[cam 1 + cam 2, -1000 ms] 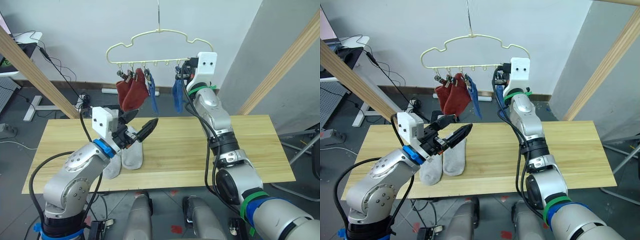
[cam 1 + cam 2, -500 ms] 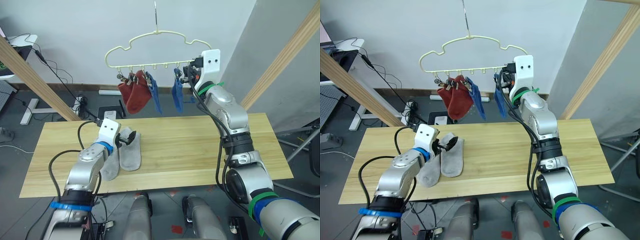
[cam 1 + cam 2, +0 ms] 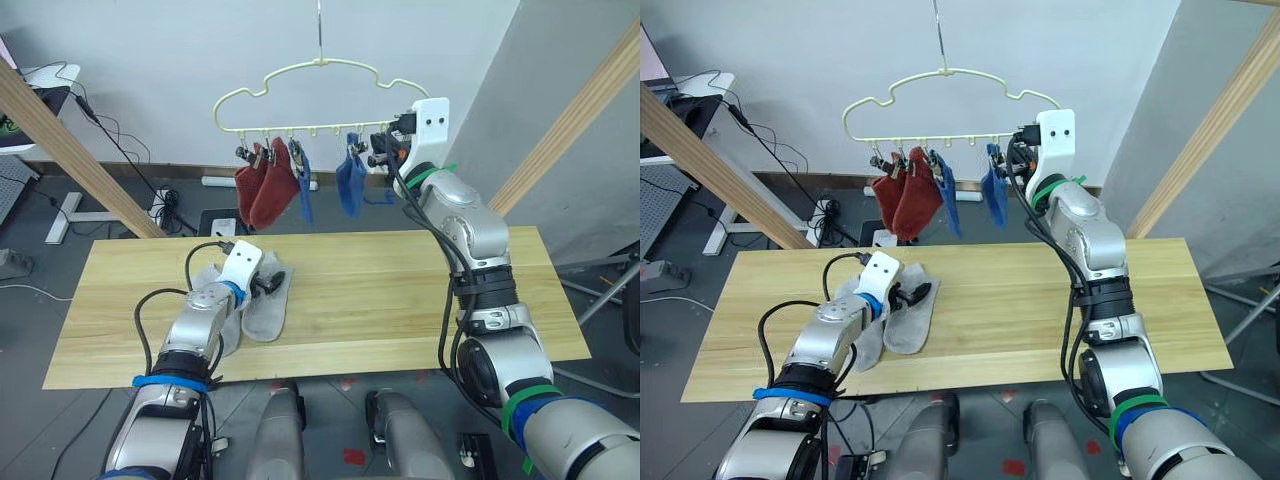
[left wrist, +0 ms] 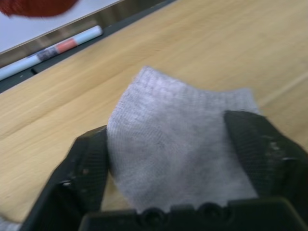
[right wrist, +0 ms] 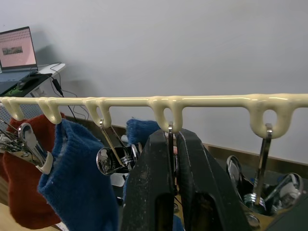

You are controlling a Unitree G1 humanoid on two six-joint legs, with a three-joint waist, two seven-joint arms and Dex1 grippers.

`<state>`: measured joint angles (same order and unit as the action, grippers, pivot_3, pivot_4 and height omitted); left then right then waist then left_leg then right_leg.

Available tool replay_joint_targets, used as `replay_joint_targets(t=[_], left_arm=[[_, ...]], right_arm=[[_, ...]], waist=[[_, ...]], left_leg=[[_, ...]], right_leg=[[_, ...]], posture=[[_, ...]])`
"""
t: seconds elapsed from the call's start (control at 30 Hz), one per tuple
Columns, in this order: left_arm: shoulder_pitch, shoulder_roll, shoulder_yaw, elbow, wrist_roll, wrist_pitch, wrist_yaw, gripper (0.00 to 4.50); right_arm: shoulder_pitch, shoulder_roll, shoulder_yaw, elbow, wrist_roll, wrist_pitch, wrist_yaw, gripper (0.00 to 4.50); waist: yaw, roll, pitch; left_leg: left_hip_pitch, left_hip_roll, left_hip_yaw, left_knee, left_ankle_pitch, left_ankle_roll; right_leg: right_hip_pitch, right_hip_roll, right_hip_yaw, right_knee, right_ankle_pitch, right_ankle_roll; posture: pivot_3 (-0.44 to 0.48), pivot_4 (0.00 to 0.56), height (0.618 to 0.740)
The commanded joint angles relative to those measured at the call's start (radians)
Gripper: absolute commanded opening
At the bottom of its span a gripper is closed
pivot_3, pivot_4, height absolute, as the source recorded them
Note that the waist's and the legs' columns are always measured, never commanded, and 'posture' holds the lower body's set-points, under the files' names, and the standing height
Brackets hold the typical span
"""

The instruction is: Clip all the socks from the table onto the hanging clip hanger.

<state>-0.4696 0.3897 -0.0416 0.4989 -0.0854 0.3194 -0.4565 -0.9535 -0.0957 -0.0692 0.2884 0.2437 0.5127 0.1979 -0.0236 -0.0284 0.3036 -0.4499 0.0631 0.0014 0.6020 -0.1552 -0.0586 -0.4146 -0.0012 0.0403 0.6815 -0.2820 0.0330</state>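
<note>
Risk of pinching both layers or dragging the neighbouring sock: left gripper (image 4: 178, 159) down on the table (image 3: 400, 300), fingers spread wide either side of a light grey sock (image 3: 268, 300), nothing clamped yet. Could slide the flat fabric instead of lifting it if closed too shallow, or catch the second grey sock (image 3: 222, 318) lying touching alongside. Higher up, right gripper (image 5: 174, 159) squeezed tight on a dark metal clip (image 5: 171, 144) of the clip hanger (image 3: 300, 95); letting go carelessly could swing the hanging frame and perhaps shake loose the socks already pegged. Soft ribbed knit, pale grey, limp and flat on the wood. Two rust red socks (image 3: 262, 190) and two blue socks (image 3: 348, 188) hanging from clips.
</note>
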Motion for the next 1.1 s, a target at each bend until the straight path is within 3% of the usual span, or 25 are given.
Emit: replay_joint_targets(t=[0.03,0.17,0.37,0.77,0.93,1.0,1.1], left_arm=[[0.057,-0.015,-0.032,0.007,0.022,0.027,-0.021,2.78],[0.093,-0.009,-0.025,-0.038,0.031,-0.026,-0.028,1.69],[0.139,-0.050,0.017,-0.210,-0.050,0.000,-0.054,0.02],[0.117,-0.145,0.075,-0.580,-0.304,0.153,-0.116,0.02],[0.038,-0.185,0.080,-0.590,-0.341,0.149,-0.099,0.02],[0.025,-0.207,0.081,-0.598,-0.356,0.151,-0.091,0.02],[-0.001,-0.244,0.089,-0.611,-0.381,0.149,-0.072,0.02]], right_arm=[[0.020,-0.008,-0.021,0.003,-0.002,0.011,-0.018,0.00],[0.036,0.002,-0.013,-0.010,-0.007,0.012,-0.035,0.00],[0.072,-0.006,-0.020,-0.066,0.004,0.042,-0.044,0.00],[0.047,-0.074,-0.085,-0.113,0.100,0.190,-0.006,0.00],[-0.005,-0.094,-0.128,-0.082,0.163,0.255,0.009,0.00],[-0.016,-0.095,-0.154,-0.097,0.201,0.302,0.007,0.00],[-0.034,-0.100,-0.190,-0.112,0.268,0.387,0.007,0.00]], waist=[[-0.001,0.000,-0.001],[-0.008,0.000,-0.001],[-0.008,-0.001,-0.001],[-0.008,-0.001,-0.001],[-0.006,-0.002,0.003],[-0.005,-0.003,0.005],[-0.004,-0.003,0.005]], left_leg=[[0.000,0.000,0.000,0.000,0.000,0.000],[0.000,0.000,0.000,0.000,0.000,0.000],[-0.001,0.000,0.000,0.000,0.000,0.000],[-0.003,-0.001,-0.001,0.000,0.000,0.000],[-0.002,-0.001,-0.001,0.001,0.000,0.000],[-0.002,-0.001,-0.001,0.001,0.000,0.000],[-0.003,-0.001,-0.001,0.001,-0.001,0.001]], right_leg=[[0.000,0.000,0.000,0.000,0.000,0.000],[0.000,0.000,0.000,0.000,0.000,0.000],[0.000,-0.001,0.000,-0.001,0.001,-0.001],[0.000,-0.001,-0.001,-0.002,0.000,0.000],[0.000,0.000,-0.001,-0.002,0.000,0.001],[0.000,0.000,-0.001,-0.002,0.000,0.001],[0.000,0.000,-0.001,-0.002,0.000,0.000]], posture=[[-0.085,0.322,0.740],[-0.135,0.302,0.740],[-0.145,0.291,0.740],[-0.118,0.306,0.740],[-0.056,0.360,0.740],[-0.056,0.321,0.740],[-0.057,0.325,0.740]])
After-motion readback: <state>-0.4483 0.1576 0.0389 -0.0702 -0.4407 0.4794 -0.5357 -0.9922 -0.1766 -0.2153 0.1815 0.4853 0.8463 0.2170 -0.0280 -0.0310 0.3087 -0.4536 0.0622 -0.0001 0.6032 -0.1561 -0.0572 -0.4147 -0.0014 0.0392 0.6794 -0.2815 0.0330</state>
